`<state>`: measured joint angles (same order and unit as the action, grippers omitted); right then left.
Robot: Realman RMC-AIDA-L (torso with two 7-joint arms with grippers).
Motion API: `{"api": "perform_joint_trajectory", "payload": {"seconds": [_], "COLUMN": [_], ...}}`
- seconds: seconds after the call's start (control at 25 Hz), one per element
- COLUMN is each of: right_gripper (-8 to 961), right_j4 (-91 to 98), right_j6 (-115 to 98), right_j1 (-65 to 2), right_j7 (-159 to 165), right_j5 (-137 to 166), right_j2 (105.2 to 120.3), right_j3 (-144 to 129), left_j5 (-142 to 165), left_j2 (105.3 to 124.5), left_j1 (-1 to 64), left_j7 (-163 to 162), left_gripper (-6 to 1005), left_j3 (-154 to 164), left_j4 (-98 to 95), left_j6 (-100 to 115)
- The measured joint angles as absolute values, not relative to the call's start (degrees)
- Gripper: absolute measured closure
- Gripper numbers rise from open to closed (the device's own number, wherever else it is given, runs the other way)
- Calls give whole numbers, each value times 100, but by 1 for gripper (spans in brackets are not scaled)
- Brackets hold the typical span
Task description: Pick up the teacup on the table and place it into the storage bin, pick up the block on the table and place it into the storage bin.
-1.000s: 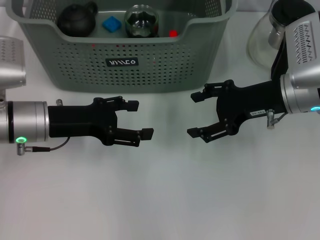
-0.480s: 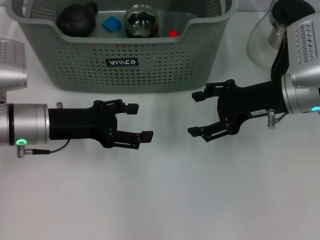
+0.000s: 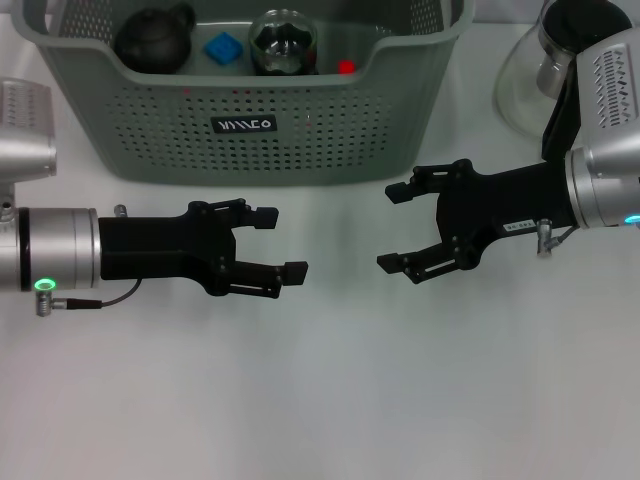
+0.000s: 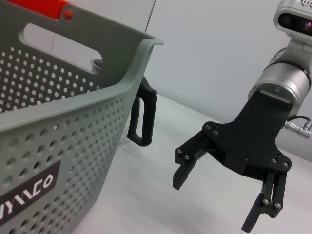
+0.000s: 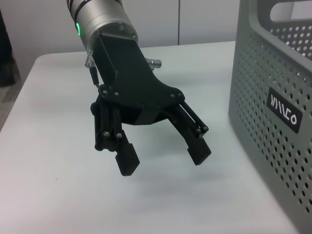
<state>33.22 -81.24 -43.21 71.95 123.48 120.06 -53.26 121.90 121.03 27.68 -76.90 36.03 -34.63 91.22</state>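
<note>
Facing each other near the storage bin (image 3: 250, 90), the left claw (image 3: 285, 245) and right claw (image 3: 395, 228) hang open, empty, above the counter (image 3: 330, 380).

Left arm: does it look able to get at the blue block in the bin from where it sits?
Probably yes, from above. The left end effector is open and empty in front of the bin. The blue block lies uncovered between a dark teapot and a glass cup; the gap is tight.

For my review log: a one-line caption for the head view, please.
Both pincers, left and right, open and empty before the storage bin holding a blue block.
</note>
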Motion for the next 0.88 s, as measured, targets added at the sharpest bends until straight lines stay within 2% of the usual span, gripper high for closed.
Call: {"api": "perform_joint_trajectory", "payload": {"seconds": [0.88], "right_gripper": [28], "right_j4": [3360], "right_j6": [-8194], "right_j1": [-4324], "right_j7": [7234], "right_j5": [12296], "right_j2": [11997], "right_j3": [-5309], "left_j5": [12190], "left_j2": [12110], "left_j1": [2821], "left_j7": [-7770], "left_gripper": [52], "left_j3": [3604], "left_j4": [-3462], "left_j6": [9109]}}
